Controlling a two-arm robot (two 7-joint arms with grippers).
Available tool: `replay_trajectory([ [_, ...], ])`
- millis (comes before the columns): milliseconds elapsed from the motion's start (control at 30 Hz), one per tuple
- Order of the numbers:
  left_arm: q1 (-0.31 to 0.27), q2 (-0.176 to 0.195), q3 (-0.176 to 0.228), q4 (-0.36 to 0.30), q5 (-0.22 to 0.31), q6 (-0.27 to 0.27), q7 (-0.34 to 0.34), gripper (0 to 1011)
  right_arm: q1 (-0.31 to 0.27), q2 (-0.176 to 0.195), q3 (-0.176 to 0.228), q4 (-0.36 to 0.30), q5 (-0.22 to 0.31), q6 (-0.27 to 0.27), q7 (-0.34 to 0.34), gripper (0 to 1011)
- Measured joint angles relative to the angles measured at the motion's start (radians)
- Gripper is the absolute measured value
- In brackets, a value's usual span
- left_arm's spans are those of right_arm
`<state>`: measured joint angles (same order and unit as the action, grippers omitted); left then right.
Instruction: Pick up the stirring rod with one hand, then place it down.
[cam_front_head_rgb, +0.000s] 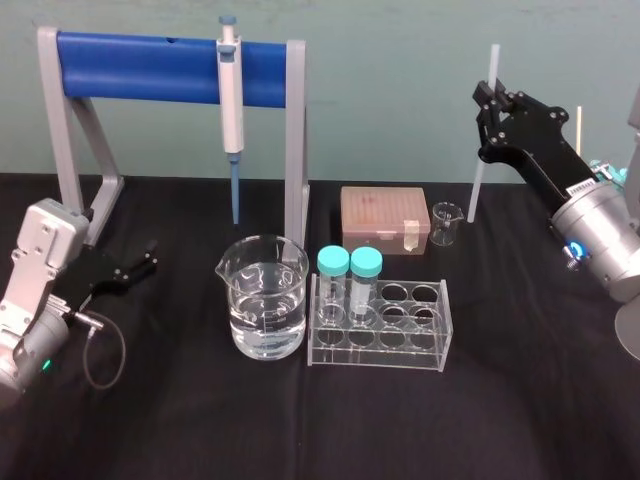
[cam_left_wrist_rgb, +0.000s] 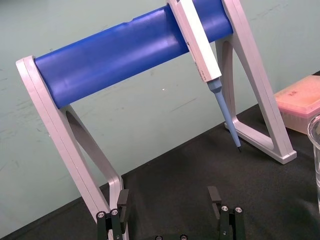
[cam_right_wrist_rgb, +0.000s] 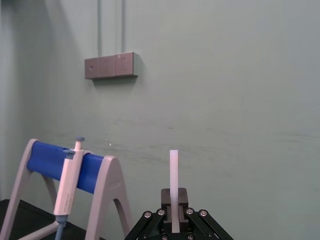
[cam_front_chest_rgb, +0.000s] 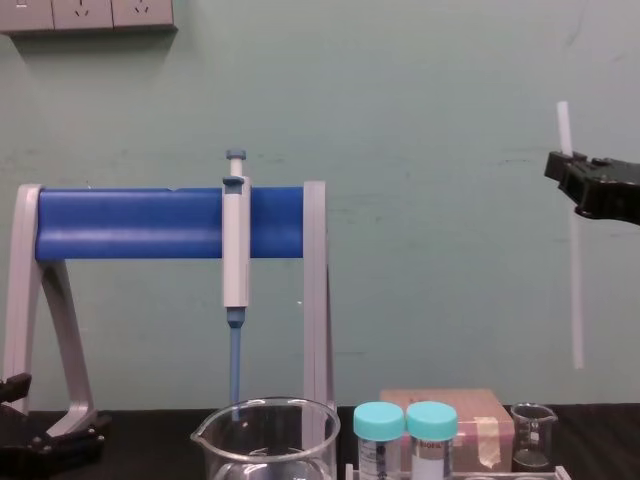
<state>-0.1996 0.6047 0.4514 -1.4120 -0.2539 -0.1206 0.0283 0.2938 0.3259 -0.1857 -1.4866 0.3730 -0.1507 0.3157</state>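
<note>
The stirring rod (cam_front_head_rgb: 482, 150) is a thin white translucent stick held upright in the air at the right, above the table's back edge. My right gripper (cam_front_head_rgb: 490, 105) is shut on its upper part, with a short end sticking up above the fingers and the long end hanging below. The chest view shows the rod (cam_front_chest_rgb: 575, 290) hanging clear of the table under the gripper (cam_front_chest_rgb: 570, 175). In the right wrist view the rod (cam_right_wrist_rgb: 174, 175) rises from between the closed fingertips (cam_right_wrist_rgb: 174, 200). My left gripper (cam_front_head_rgb: 148, 262) rests open low at the table's left, its fingers (cam_left_wrist_rgb: 123, 200) apart with nothing between them.
A grey stand with a blue bar (cam_front_head_rgb: 150, 68) holds a grey-and-blue pipette (cam_front_head_rgb: 231, 100). In front stand a glass beaker of water (cam_front_head_rgb: 264, 297), a clear tube rack (cam_front_head_rgb: 380, 325) with two teal-capped tubes, a pink tip box (cam_front_head_rgb: 384, 217) and a small beaker (cam_front_head_rgb: 446, 222).
</note>
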Motion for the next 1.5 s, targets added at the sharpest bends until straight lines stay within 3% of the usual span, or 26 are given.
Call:
replay_trajectory([
  [633,0.000,0.000,0.000,0.000,0.000,0.000,0.000,1000,-0.054,-0.003,0.046,-0.038,-0.018,0.044,-0.013,72],
  [1500,0.000,0.000,0.000,0.000,0.000,0.000,0.000,1000,-0.060,-0.009,0.048,-0.044,-0.021,0.046,0.003,72],
])
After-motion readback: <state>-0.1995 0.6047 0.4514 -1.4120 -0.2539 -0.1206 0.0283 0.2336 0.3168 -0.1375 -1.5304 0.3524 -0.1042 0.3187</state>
